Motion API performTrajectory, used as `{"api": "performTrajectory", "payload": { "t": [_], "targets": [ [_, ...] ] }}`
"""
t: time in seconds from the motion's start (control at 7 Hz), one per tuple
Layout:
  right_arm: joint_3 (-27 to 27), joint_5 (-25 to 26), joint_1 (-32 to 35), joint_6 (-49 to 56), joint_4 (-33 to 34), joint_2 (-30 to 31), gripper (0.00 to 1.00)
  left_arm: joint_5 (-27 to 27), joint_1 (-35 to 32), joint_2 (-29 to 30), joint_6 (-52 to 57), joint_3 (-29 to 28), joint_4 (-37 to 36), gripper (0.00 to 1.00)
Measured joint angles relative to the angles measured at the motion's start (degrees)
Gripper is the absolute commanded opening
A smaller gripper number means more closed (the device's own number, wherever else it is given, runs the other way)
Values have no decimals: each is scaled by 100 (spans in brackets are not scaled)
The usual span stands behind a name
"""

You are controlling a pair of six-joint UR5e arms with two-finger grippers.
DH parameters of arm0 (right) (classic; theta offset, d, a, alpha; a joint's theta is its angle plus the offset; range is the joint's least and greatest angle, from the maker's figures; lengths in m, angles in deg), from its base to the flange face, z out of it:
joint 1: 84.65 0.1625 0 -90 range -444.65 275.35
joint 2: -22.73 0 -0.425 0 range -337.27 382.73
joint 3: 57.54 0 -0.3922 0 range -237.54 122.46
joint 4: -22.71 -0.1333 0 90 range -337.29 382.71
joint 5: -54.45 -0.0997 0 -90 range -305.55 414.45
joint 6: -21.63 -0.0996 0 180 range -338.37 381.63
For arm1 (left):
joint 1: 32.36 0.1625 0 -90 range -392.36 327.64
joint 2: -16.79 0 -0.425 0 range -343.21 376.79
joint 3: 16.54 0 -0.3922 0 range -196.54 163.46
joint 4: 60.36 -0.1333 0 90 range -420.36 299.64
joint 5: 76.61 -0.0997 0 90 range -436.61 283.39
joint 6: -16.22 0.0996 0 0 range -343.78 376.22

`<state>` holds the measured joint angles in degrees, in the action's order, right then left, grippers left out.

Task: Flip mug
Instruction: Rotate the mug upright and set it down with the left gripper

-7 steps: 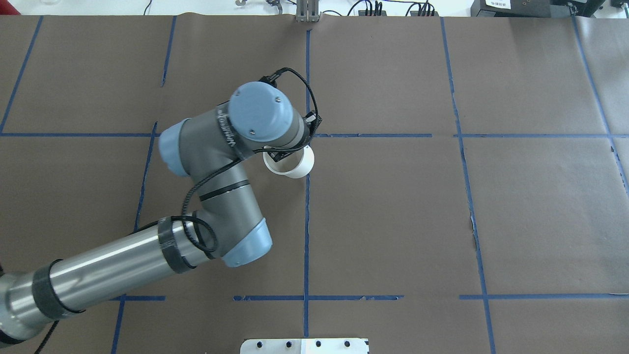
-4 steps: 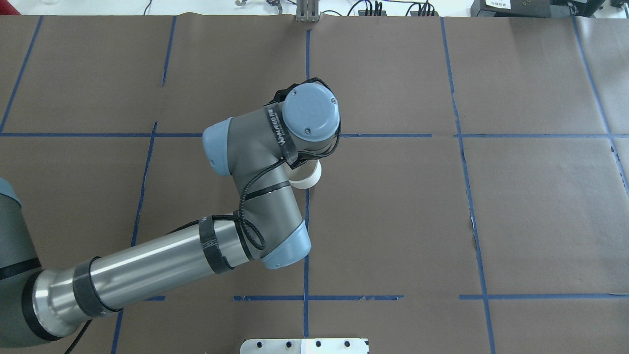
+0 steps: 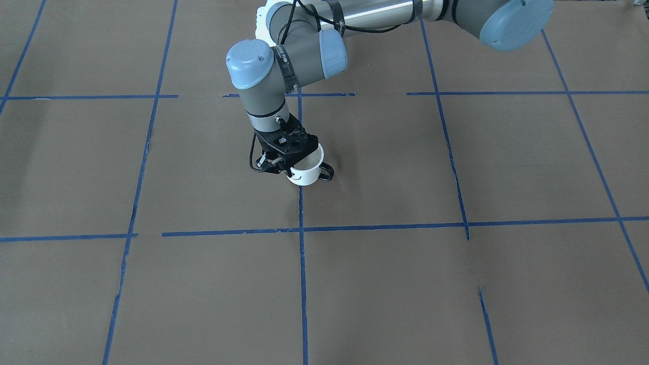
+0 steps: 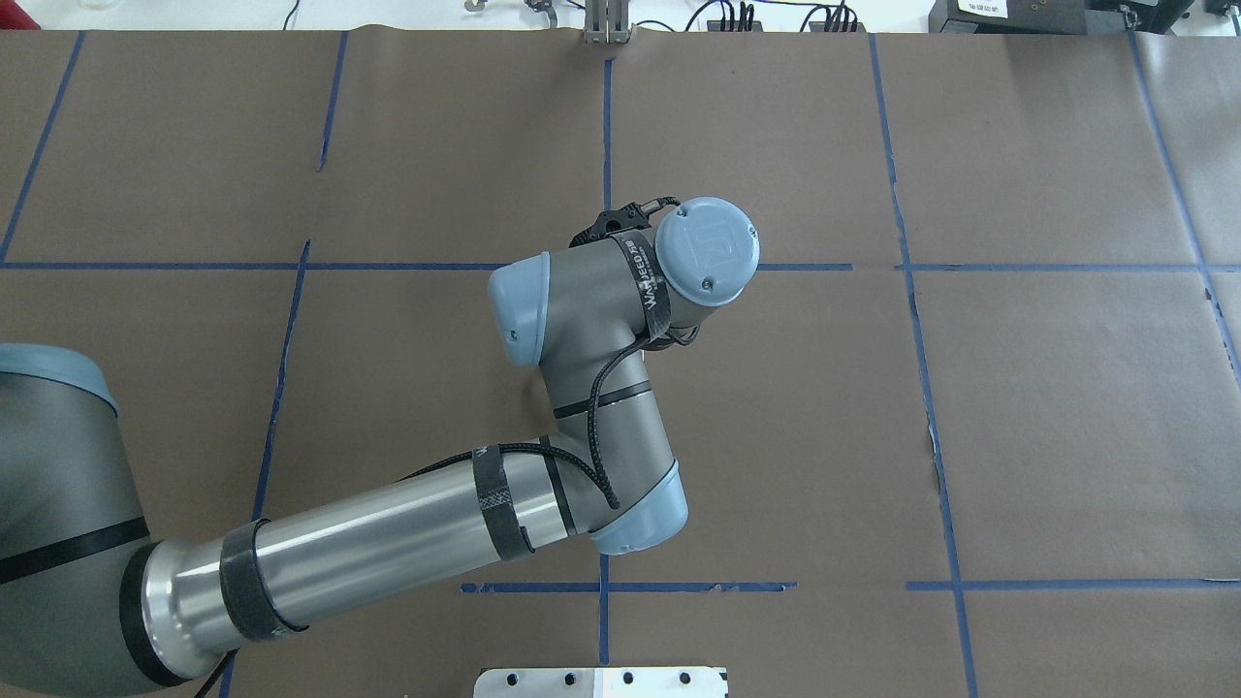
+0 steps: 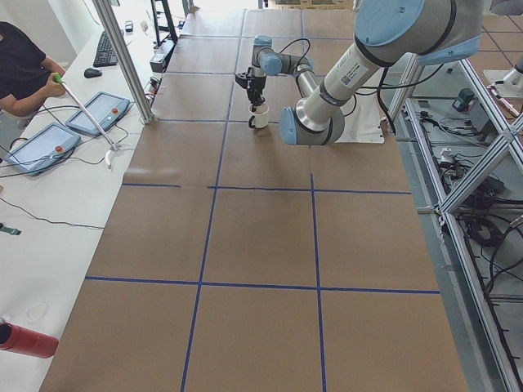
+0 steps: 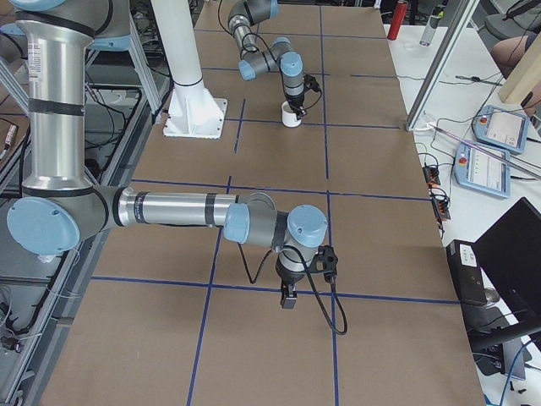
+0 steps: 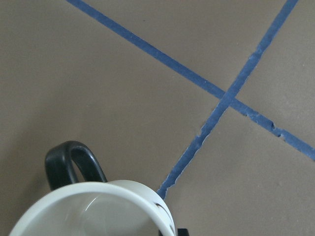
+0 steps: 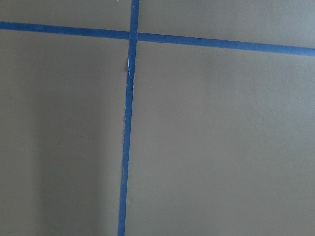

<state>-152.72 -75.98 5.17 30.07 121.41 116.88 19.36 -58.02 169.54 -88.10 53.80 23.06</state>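
The white mug [image 3: 305,175] stands opening up, its dark handle [image 3: 326,172] pointing to that view's right and part of the black face showing on its side. My left gripper [image 3: 299,161] comes from above and is shut on the mug's rim. I cannot tell if the base touches the brown paper. The left wrist view shows the rim [image 7: 98,209] and handle [image 7: 69,162] from above. In the overhead view the wrist [image 4: 703,252] hides the mug. My right gripper [image 6: 287,298] shows only in the exterior right view, well above the table; I cannot tell its state.
Brown paper with blue tape lines [image 3: 301,228] covers the table. A white mounting plate [image 4: 601,682] sits at the near edge. The robot's base column [image 6: 190,85] stands at the table side. Operator pendants [image 5: 45,147] lie on the side bench.
My left arm has swung to the right in the overhead view. The mug, which showed tilted below the wrist, is now hidden under it.
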Motion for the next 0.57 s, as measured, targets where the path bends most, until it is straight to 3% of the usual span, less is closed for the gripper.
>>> {"api": "performTrajectory", "payload": {
  "t": [0.14,0.29,0.57],
  "targets": [
    [0,0,0,0,0,-1,100,1,5,3,35,3,-2,91],
    [0,0,0,0,0,1,100,1,8,-3,51,12,-2,100],
    [0,0,0,0,0,1,100,3,4,-46,75,94,-14,100]
  ]
}}
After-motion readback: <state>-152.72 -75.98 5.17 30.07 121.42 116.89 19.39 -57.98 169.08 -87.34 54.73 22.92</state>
